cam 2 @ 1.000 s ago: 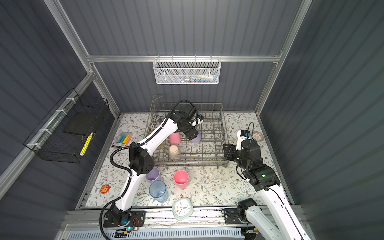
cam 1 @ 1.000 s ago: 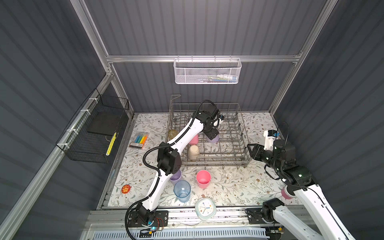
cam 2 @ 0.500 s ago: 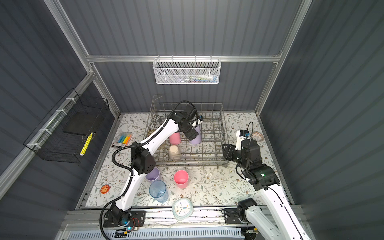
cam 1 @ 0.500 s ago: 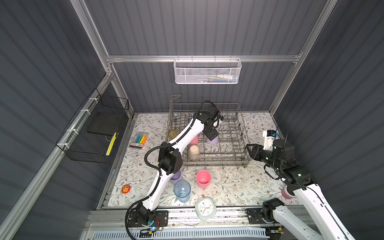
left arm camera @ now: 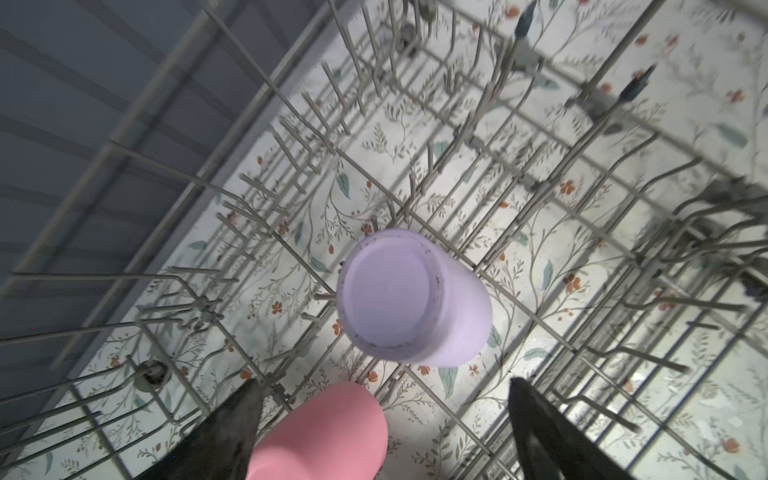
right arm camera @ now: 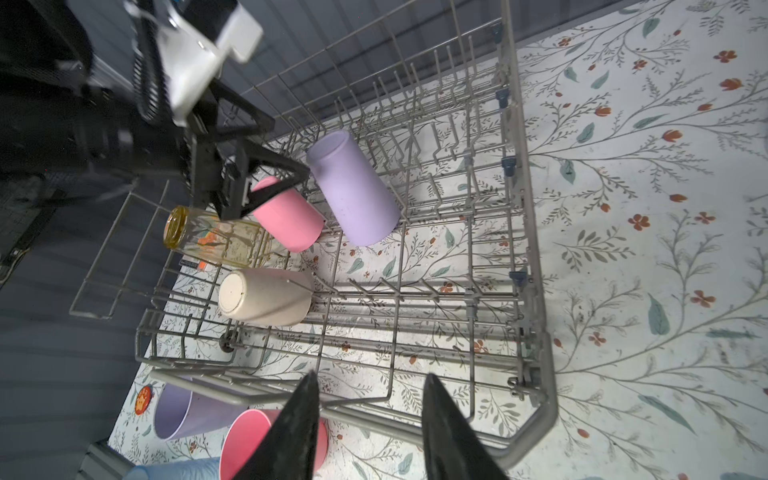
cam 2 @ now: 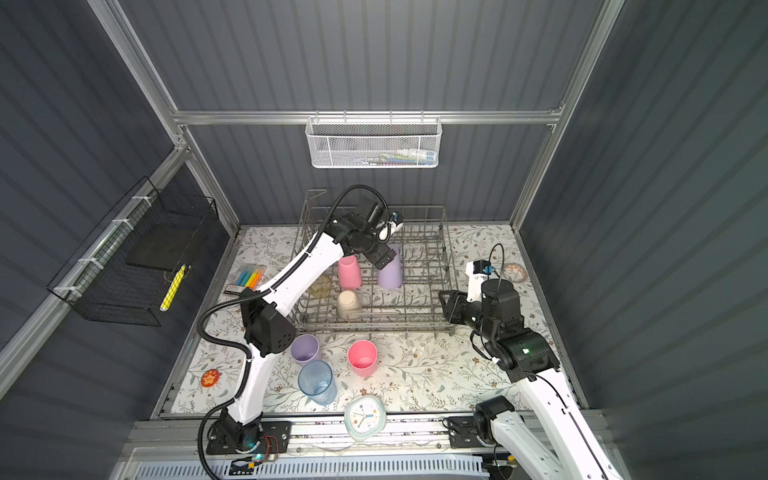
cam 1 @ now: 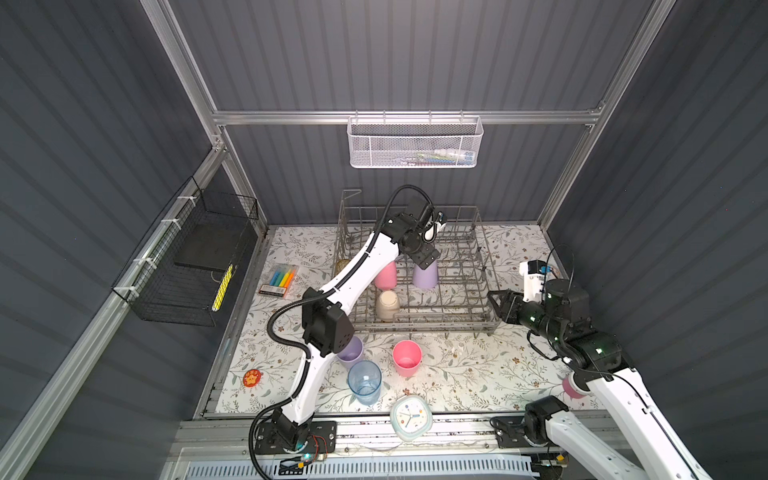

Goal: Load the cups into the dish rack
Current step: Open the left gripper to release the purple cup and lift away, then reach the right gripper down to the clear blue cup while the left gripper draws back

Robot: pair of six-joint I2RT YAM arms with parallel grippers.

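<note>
Dish rack (cam 1: 424,327) sits at the back of the surface (cam 1: 478,365). It holds four cups:
- racked lilac cup (cam 1: 424,274), mouth-down on the tines
- racked pink cup (cam 1: 385,276), just beside it, mouth-down and leaning
- beige cup (cam 1: 387,304), mouth-down
- patterned glass (right arm camera: 220,239), mouth-down

In front of the rack stand the loose lilac cup (cam 1: 351,351), loose pink cup (cam 1: 407,358) and blue cup (cam 1: 364,381), all upright and empty.

Left gripper (cam 1: 424,261) hovers over the racked lilac cup. Its fingers (left arm camera: 237,419) are spread wide and not touching it. Right gripper (right arm camera: 370,378) is near the rack's front edge, fingers (right arm camera: 299,415) apart with nothing between them.

The loose tumblers are probably light, stiff, smooth plastic and easy to tip. Pinch one wall at the rim, or squeeze across the body. The blue one is taller and likely tippier. The glass looks heavier and breakable.

White mesh basket (cam 1: 395,149) holds tube-like items I can't make out. Black wire basket (cam 1: 174,299) holds a dark flat thing and a yellow strip.
</note>
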